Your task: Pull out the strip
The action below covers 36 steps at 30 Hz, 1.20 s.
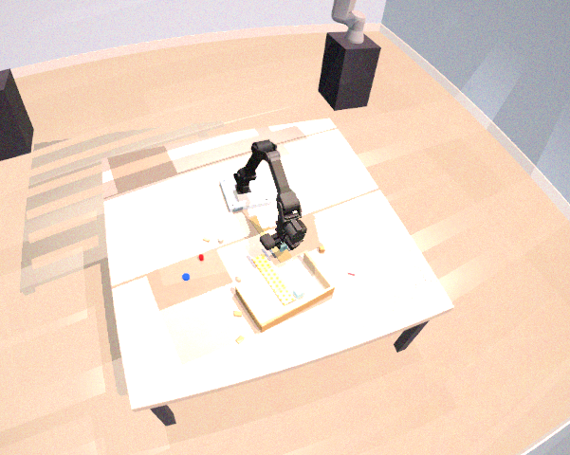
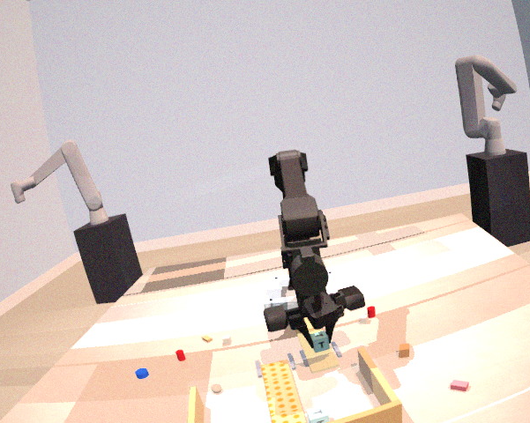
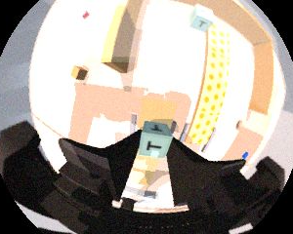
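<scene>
We see black parallel-jaw gripper [image 2: 320, 333] clamped, fingers partly closed, on small teal cube marked "T" [image 2: 320, 342]. Cube sits over plain tan strip [image 2: 320, 359], just outside open end of wooden tray [image 2: 377, 380], beside yellow orange-dotted strip [image 2: 282, 392].

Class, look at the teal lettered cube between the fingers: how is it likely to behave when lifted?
The cube probably stays stiff: its edges look square under the closed gripper. Flat faces suggest no rolling. Small, so likely light; it might slip if gripped off-centre.
</scene>
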Available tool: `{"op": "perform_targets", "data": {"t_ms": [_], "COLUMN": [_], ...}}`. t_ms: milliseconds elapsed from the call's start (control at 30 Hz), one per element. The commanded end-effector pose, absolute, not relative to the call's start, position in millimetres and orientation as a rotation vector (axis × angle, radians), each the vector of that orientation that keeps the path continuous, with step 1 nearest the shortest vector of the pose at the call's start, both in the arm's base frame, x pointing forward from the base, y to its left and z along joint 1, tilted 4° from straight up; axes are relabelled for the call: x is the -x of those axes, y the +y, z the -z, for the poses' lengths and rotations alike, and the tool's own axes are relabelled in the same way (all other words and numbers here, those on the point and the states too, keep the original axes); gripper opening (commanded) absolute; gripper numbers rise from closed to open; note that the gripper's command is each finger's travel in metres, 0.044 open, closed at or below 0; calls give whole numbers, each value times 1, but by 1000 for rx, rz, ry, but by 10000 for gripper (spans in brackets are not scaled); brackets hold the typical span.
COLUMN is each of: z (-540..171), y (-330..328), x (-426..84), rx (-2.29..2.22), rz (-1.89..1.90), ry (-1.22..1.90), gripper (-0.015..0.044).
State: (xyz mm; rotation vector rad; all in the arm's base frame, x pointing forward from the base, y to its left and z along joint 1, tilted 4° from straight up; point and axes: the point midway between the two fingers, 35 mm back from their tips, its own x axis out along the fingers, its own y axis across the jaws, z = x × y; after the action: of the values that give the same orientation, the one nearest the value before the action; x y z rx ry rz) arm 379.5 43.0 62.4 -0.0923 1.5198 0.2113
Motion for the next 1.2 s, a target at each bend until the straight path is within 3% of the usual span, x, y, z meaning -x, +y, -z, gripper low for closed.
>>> {"op": "perform_targets", "data": {"t_ms": [0, 700, 1167], "z": [-71, -76, -112], "y": [39, 32, 29], "x": [-361, -302, -301], "rx": [97, 97, 97], "rz": [-209, -208, -208], "ry": [1528, 1534, 1534], "gripper": [0, 0, 0]}}
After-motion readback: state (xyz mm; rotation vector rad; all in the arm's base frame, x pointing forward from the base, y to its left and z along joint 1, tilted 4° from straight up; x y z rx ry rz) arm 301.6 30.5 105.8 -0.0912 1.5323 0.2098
